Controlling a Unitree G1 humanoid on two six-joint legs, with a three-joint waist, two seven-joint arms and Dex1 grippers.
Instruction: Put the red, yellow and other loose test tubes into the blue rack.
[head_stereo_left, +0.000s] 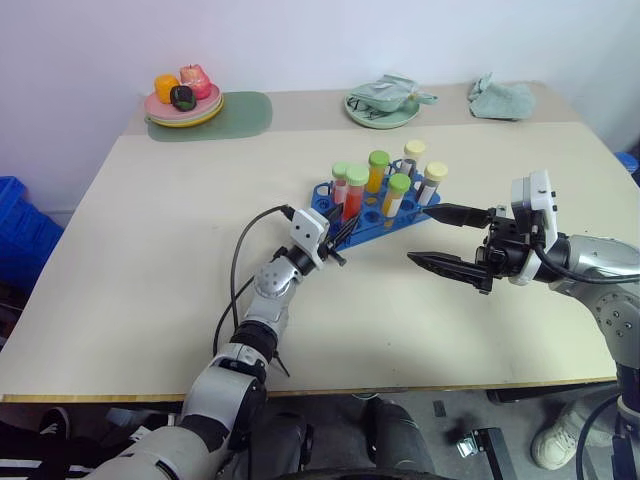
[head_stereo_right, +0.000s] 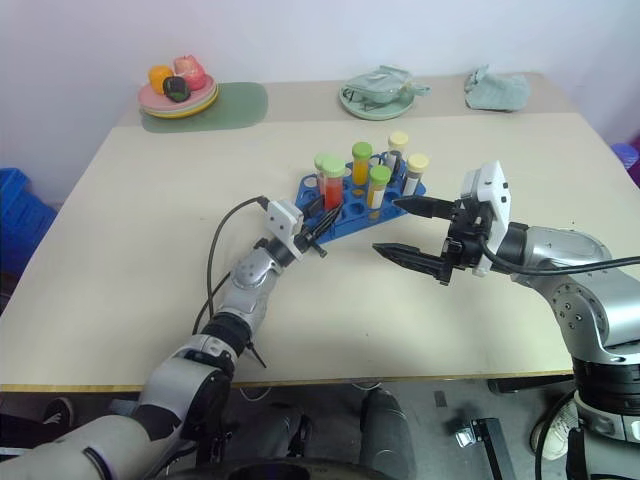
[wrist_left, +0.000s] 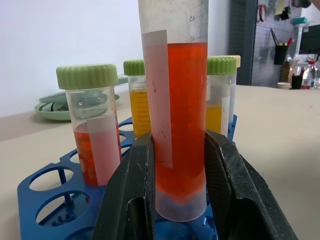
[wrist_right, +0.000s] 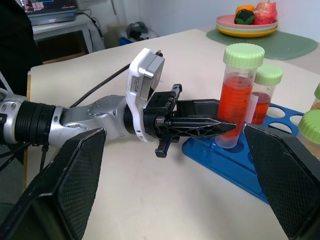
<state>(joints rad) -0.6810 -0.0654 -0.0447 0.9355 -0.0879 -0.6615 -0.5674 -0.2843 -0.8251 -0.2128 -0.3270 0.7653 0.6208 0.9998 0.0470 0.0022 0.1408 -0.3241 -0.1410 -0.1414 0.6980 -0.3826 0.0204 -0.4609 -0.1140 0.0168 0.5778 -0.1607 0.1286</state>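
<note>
Red tube: the red tube (wrist_right: 236, 95), green-capped, stood upright with its rounded base at a hole near the front corner of the blue rack (head_stereo_left: 372, 210), clamped low on its body between the fingers of the left gripper (wrist_right: 220, 123).
Seating: from the left wrist view the base looked to be just at the mouth of the hole, not fully down; this is a judgement, as the hole rim was partly hidden.
How to do it well: the tube needed to be kept plumb and lowered straight until the rack took its weight, and only then should the fingers part, slowly, so the tube would not tip.
Neighbours: another red-filled tube (wrist_left: 93, 131) and a yellow tube (wrist_left: 138, 99) stood close behind, so the withdrawal had to run back along the table, not sideways.
Right gripper: the right gripper (head_stereo_left: 446, 238) hovered with its fingers wide apart, holding nothing, just beside the rack's right end.
</note>
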